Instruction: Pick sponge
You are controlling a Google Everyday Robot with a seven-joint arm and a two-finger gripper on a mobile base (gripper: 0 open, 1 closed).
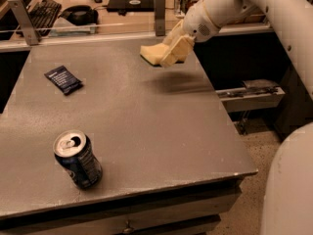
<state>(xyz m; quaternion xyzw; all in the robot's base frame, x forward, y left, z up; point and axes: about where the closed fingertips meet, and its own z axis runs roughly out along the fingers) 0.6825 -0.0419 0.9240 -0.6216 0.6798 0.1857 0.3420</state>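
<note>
The pale yellow sponge (152, 54) with a thin dark underside hangs in the air above the far right part of the grey table (146, 126). My gripper (168, 54) is shut on the sponge and holds it by its right end. A blocky yellow finger (177, 50) shows on the near side of the sponge. The sponge's shadow lies on the table below it. The white arm reaches in from the upper right.
An opened dark blue soda can (77, 159) stands near the table's front left. A small dark snack packet (63, 79) lies at the left. Behind the table stand a metal rail post (159, 6), a keyboard (43, 10) and desk clutter. The table's right edge drops off to the floor.
</note>
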